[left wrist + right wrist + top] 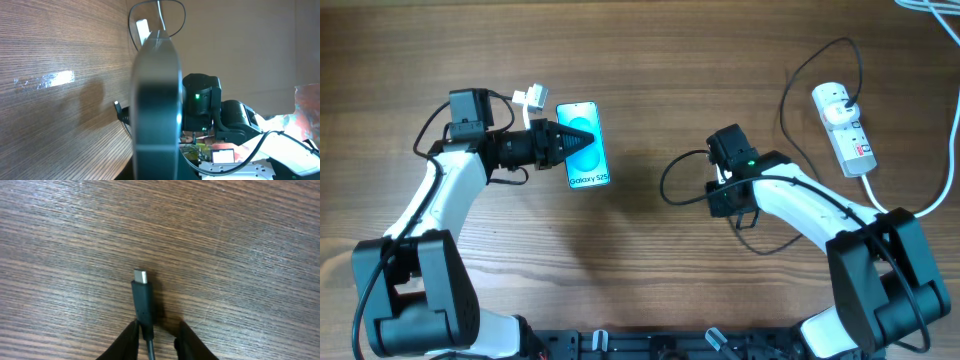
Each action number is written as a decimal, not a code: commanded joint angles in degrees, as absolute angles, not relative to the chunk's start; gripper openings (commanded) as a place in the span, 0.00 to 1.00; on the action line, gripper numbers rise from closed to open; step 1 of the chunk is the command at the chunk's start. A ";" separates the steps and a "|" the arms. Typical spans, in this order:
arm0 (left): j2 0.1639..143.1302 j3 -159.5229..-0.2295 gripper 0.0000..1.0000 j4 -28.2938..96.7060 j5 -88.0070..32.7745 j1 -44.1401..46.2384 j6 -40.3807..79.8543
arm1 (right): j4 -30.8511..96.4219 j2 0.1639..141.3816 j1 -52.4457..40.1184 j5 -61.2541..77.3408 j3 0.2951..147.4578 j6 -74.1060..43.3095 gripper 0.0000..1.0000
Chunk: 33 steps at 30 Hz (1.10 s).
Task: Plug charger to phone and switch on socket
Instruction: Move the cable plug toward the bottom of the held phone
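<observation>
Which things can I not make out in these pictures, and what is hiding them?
1. Socket switch, on or off: too small in the overhead view.
2. Phone port: the left wrist view shows the phone edge-on and blurred; overhead it is too small.
3. Whether the right gripper clamps the charger: the right wrist picture's lower edge cuts off the fingers; overhead, the arm hides them.

Robotics lab bench. Evidence: white-and-black jointed left arm (440, 200) & matching right arm (800, 205), both fixed to a black mounting rail (650, 345) at the edge of a brown wood-grain laminate tabletop (650, 60); white elongated power strip w/ red switch (845, 130); bare beige wall (260, 45) behind.
</observation>
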<state>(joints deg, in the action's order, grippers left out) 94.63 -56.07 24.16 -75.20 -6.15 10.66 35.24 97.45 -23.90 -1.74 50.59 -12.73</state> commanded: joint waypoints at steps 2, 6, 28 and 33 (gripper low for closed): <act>94.28 -55.90 0.04 23.99 -78.17 -6.66 10.72 | 35.16 98.48 -23.70 0.82 49.36 -11.97 0.11; 94.28 -55.90 0.04 23.94 -78.17 -6.66 10.70 | 32.71 98.48 -23.70 1.83 49.36 -11.94 0.14; 89.93 -55.90 0.04 12.60 -78.17 -6.66 17.91 | 27.88 85.95 -21.98 31.55 52.29 -5.96 0.04; 84.90 -55.90 0.04 -7.16 -75.50 -6.63 47.90 | 24.18 76.34 -21.93 56.99 52.29 -5.69 0.04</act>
